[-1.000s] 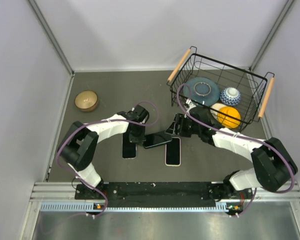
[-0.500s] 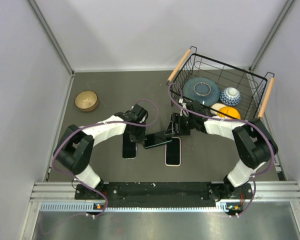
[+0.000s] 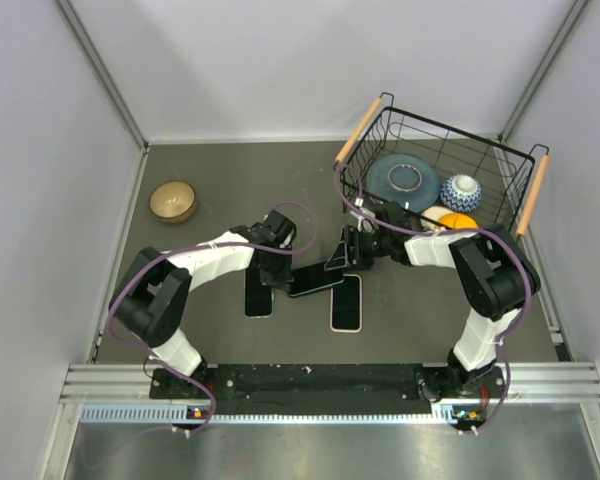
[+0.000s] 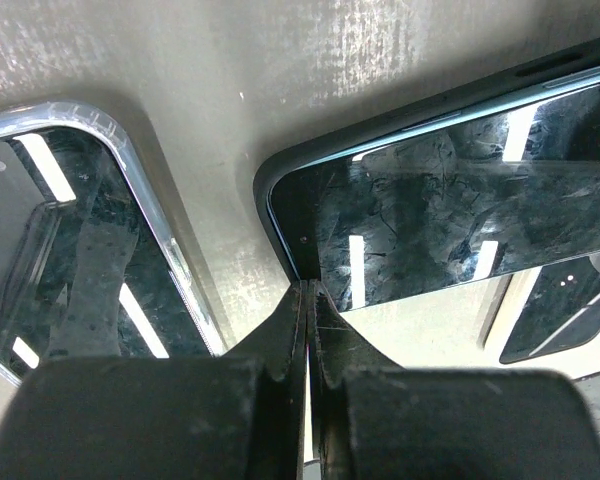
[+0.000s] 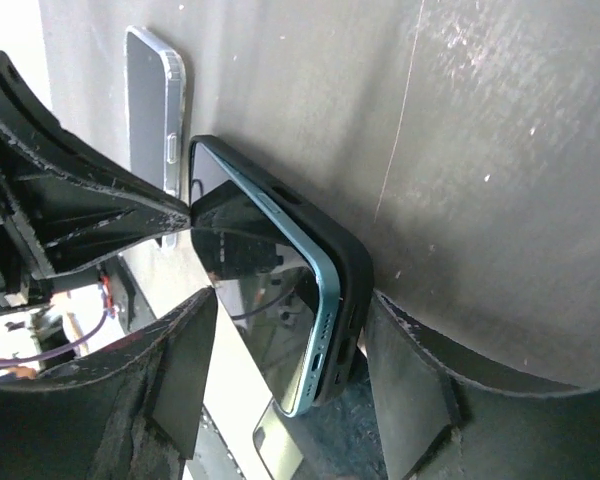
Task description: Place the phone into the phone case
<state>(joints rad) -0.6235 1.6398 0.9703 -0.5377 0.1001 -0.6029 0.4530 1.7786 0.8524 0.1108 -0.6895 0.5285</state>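
Observation:
The teal-edged phone (image 3: 315, 280) lies screen up in the black phone case (image 5: 352, 262) at mid-table; in the right wrist view the phone's near end (image 5: 280, 330) sits raised out of the case. My right gripper (image 5: 300, 385) is open, its fingers (image 5: 410, 390) straddling that end, the right one against the case. My left gripper (image 4: 308, 290) is shut and empty, its tip pressed on the case's far corner (image 4: 280, 215). Both also show in the top view, the left gripper (image 3: 277, 270) and the right gripper (image 3: 342, 262).
A clear-cased phone (image 3: 259, 296) lies left of the black case, and another phone (image 3: 347, 302) lies just in front. A wire basket (image 3: 528, 195) with dishes and an orange bowl stands at back right. A brown bowl (image 3: 173, 200) sits at back left.
My right gripper has slid a little left along the phone's end and its arm has folded back toward the basket. The left gripper and the phone have barely moved.

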